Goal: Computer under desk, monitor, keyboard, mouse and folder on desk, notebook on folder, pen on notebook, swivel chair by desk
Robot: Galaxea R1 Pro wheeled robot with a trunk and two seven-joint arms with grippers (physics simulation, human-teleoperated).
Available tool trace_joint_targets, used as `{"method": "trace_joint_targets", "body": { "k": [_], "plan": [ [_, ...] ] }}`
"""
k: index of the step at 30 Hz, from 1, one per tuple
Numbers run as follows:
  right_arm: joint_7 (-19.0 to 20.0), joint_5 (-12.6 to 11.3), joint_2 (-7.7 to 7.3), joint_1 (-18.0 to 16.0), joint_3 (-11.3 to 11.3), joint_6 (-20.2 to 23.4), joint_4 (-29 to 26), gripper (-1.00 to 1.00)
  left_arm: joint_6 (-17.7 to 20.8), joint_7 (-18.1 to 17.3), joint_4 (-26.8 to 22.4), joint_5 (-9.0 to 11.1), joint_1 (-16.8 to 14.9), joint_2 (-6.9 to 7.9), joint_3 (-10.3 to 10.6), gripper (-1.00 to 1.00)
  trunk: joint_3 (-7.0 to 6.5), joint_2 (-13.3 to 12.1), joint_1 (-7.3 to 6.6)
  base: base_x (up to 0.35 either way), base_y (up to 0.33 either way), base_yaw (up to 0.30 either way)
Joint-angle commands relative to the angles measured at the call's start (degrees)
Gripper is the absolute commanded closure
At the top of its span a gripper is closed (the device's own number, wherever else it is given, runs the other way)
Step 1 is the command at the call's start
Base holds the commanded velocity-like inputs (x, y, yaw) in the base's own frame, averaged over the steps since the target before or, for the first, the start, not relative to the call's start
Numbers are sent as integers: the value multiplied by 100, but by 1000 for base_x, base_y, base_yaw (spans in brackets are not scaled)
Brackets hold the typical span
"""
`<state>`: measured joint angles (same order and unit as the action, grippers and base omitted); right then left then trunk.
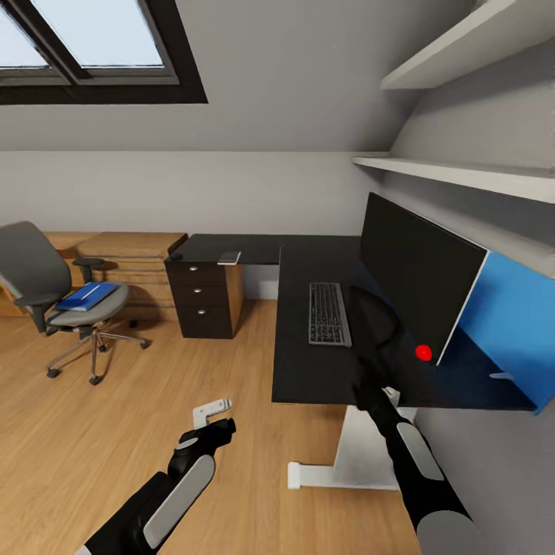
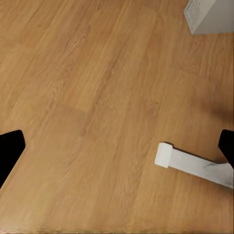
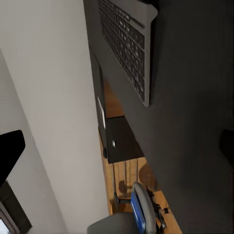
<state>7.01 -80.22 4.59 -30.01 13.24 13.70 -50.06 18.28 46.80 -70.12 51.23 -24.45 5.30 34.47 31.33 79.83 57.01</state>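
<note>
one bench (image 1: 308, 370), l-shaped, with one monitor (image 1: 416, 270) and one keyboard (image 1: 328, 313) on it. one small pale flat thing (image 1: 229, 257) lies on the far wing; what it is, cannot tell. three drawers (image 1: 200, 293) with three silver knobs. one chair (image 1: 46, 285) carrying one blue folder (image 1: 86, 297). two wall shelves (image 1: 462, 173). one skylight (image 1: 85, 46). one oak unit (image 1: 131, 266). two arms, two grippers (image 1: 216, 416) seen.
</note>
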Motion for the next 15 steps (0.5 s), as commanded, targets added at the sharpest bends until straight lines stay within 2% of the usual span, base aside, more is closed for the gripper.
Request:
{"method": "trace_joint_targets", "body": {
  "k": [1,6,15],
  "plan": [
    [10,-37,7,-4,27,45,3,-100,18,39,0,24,-7,10,3,-100,6,4,-4,-336,0,0],
    [11,-30,14,-3,22,45,17,-100,21,39,40,20,-7,21,-158,-100,6,4,-4,-336,0,0],
    [-3,-23,16,-4,-38,39,44,-100,39,27,73,19,-7,15,-211,-100,6,4,-4,-336,0,0]
  ]
}}
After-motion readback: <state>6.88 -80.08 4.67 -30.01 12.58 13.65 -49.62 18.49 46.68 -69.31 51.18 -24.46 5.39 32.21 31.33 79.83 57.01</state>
